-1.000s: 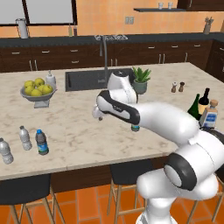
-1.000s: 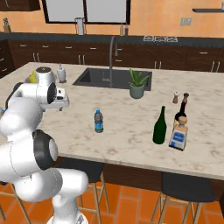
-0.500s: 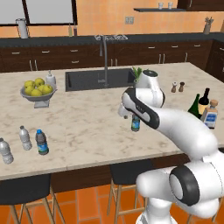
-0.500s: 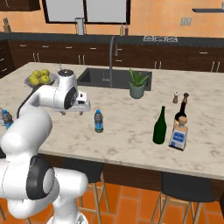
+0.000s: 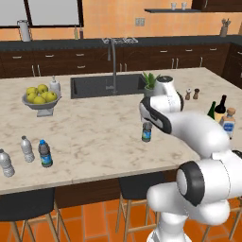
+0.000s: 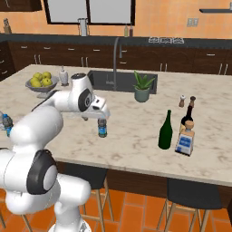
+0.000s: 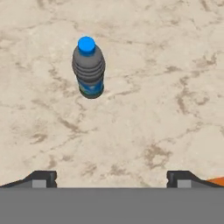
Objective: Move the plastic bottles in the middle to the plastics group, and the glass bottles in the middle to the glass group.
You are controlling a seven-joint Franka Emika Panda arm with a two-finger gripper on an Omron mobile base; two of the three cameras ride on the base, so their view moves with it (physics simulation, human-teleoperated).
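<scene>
hand (image 7: 112, 177) wide open, empty

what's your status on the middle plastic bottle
Gripper open, empty, above the counter. Blue-capped plastic bottle upright, ungrasped, just ahead. Nothing in the way.

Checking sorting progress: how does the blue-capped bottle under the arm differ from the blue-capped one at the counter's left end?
The middle plastic bottle stands alone on open marble, below the gripper; the left plastic bottle stands beside two pale water bottles. So the left one looks already sorted, while the middle one is not yet grasped. Both are upright, dark-tinted, with blue caps and blue-green labels.
</scene>
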